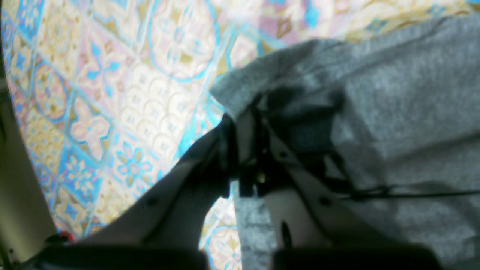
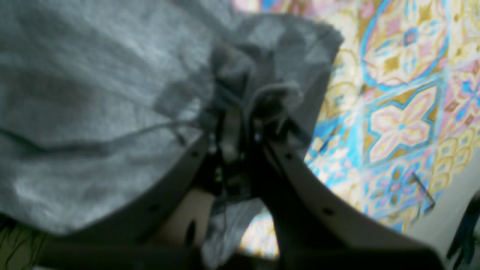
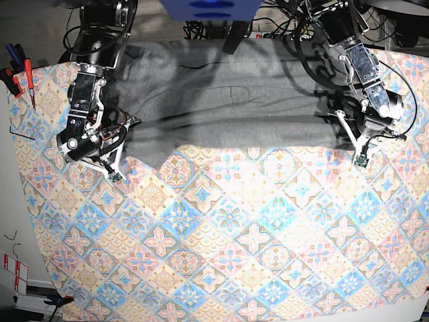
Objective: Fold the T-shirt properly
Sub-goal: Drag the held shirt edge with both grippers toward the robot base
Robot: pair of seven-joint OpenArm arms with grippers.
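Observation:
The heather-grey T-shirt lies spread along the far side of the table, its lower edge dipping toward the view's left. My left gripper, on the base view's right, is at the shirt's right edge. In the left wrist view its fingertips are shut on a fold of the grey cloth. My right gripper, on the base view's left, is at the shirt's left edge. In the right wrist view it is shut on a bunched corner of the shirt, lifted off the cloth below.
A colourful diamond-patterned tablecloth covers the table in front of the shirt. Red and blue hand tools lie at the far left edge. Cables and a blue mount sit behind the shirt.

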